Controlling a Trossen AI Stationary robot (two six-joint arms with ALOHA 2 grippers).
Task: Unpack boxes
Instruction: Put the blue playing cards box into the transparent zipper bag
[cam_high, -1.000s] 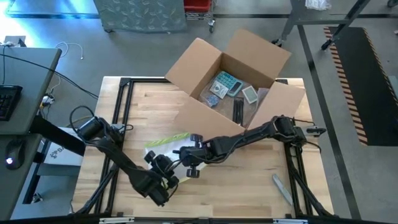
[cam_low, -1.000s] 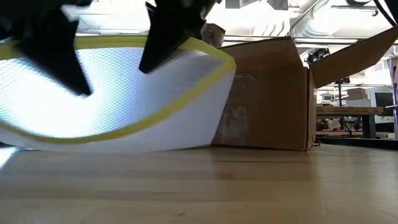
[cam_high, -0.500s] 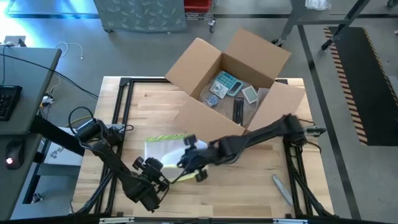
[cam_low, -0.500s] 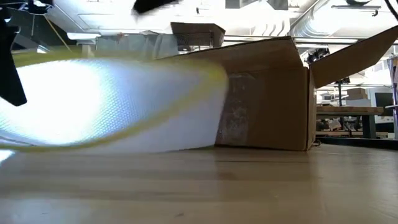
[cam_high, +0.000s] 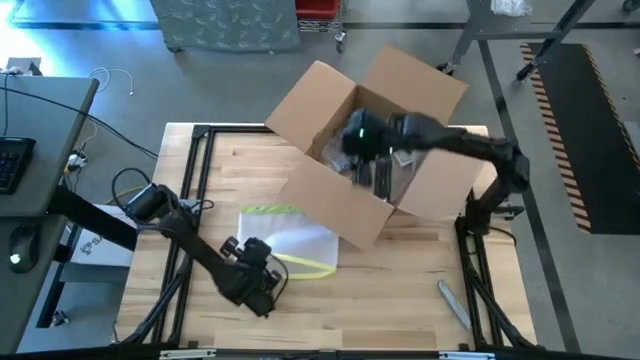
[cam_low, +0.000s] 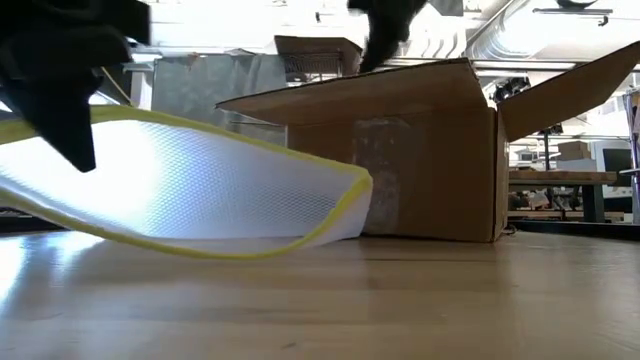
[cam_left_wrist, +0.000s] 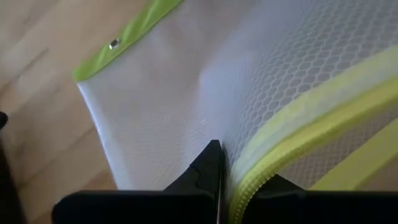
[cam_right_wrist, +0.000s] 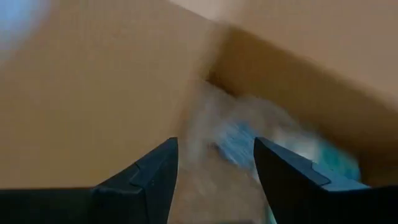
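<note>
Pale wooden bench (cam_high: 400, 290) with a black frame along its edges, seen from above and at bench height. An open brown carton (cam_high: 375, 150) stands at the far side, right of centre, its flaps spread and one corner reaching past the far edge. A clear mesh sleeve (cam_high: 285, 240) with yellow-green edging lies near the middle, just beside the carton's near wall; its near end is raised off the wood. A small grey strip (cam_high: 452, 303) lies by the near right corner.

Two dark jointed arms, blk cables
</note>
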